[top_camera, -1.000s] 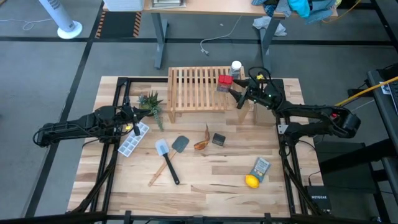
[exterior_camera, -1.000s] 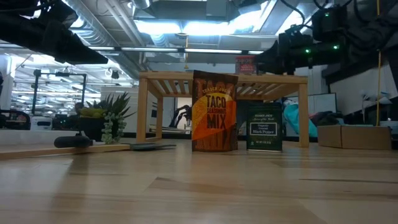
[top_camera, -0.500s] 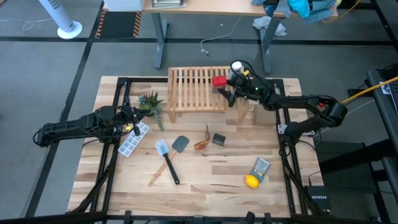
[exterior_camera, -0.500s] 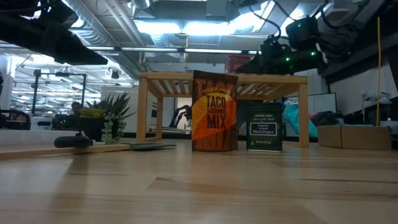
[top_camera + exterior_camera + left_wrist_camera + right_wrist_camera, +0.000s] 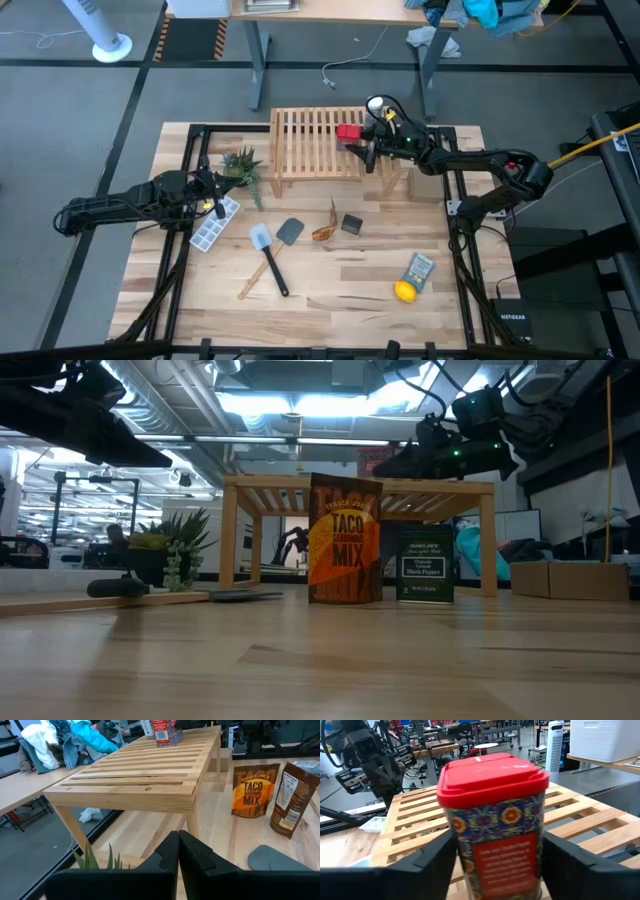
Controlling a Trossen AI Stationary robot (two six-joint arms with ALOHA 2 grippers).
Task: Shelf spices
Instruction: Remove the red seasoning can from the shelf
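Bench's shelf (image 5: 318, 140) holds the red box (image 5: 350, 133); your right claw (image 5: 368, 143) brackets it, part-open; contact unclear; close on the box, don't tip it.

The red-lidded spice box (image 5: 349, 133) stands upright on the slatted top of the shelf (image 5: 310, 150), near its right end, its patterned sides and red label plain in the right wrist view (image 5: 493, 827). A white-capped clear bottle (image 5: 378, 106) sits just beyond it at the shelf's far right corner. Down on the table in front of the shelf, the amber taco mix packet (image 5: 345, 540) stands upright, and the black pepper box (image 5: 425, 565) stands just beside it.
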